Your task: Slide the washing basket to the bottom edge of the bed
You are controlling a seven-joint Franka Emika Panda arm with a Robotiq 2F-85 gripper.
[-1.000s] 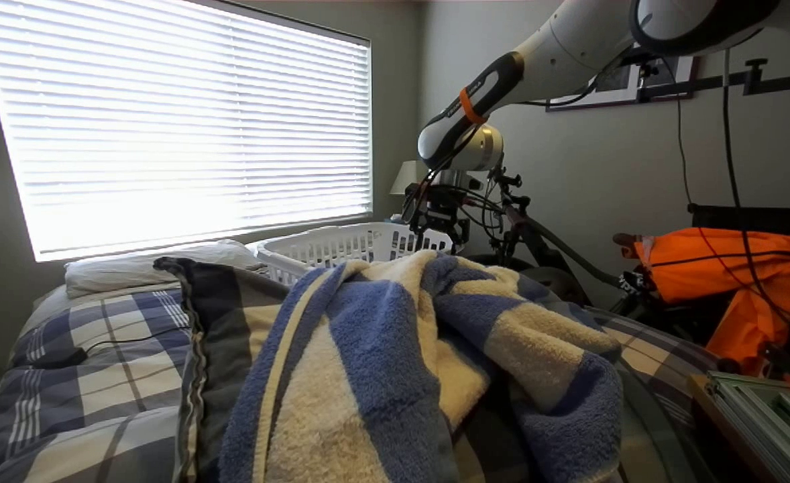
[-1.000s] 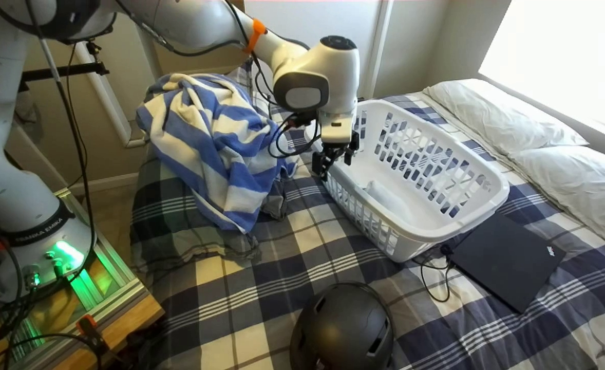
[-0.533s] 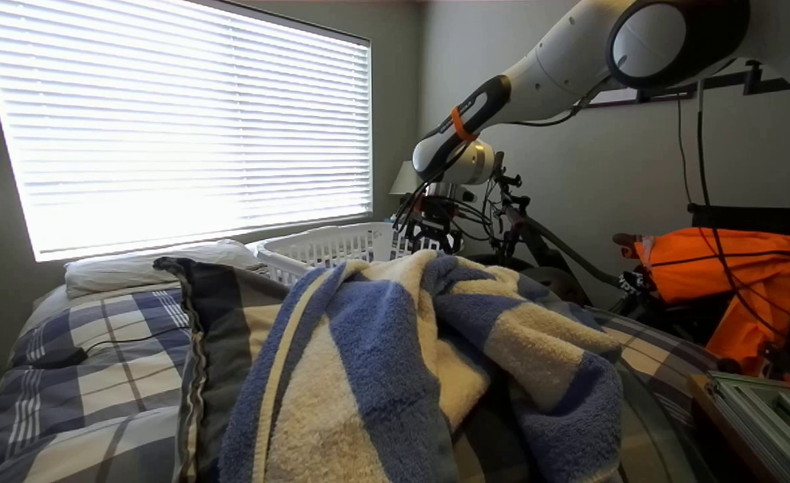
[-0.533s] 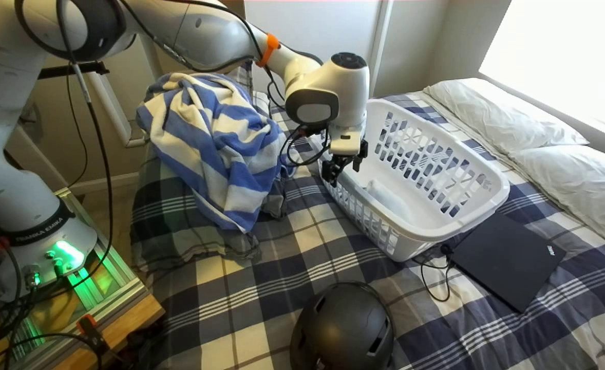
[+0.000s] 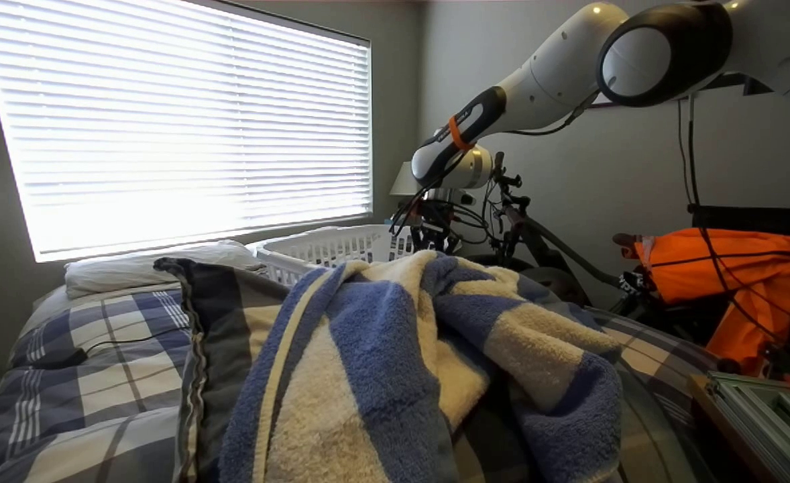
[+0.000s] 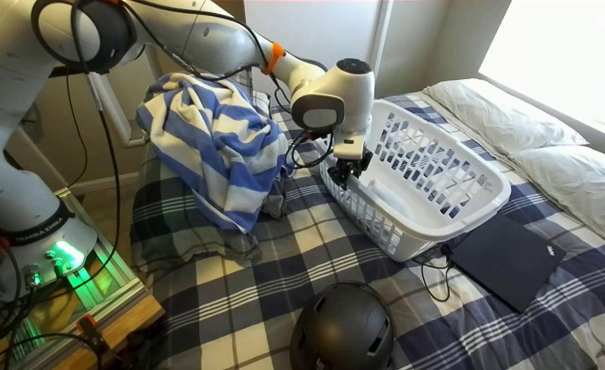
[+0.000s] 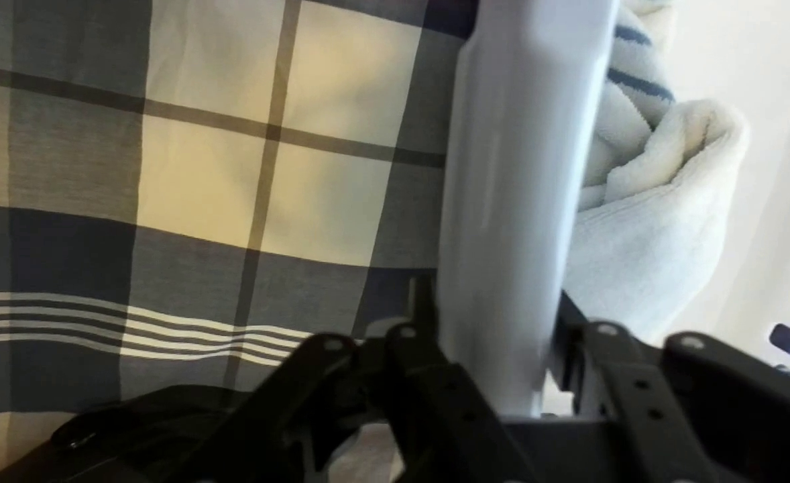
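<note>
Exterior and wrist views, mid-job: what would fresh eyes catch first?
Probably the white washing basket on the plaid bed, its rim gripped by the tool in the wrist view. Then, in an exterior view, the striped blanket in the foreground and the glaring window at upper left.

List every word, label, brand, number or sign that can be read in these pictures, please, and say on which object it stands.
"FRANKA EMIKA": on the black ring at the foot of the white robot arm.
Too small to read with certainty: white lettering on the closed, flat black laptop.
Too blurred: pale letters on the arm's black panel, beside the orange band.
Unclear whether text: the small grey mark inside the white plastic washing basket.
</note>
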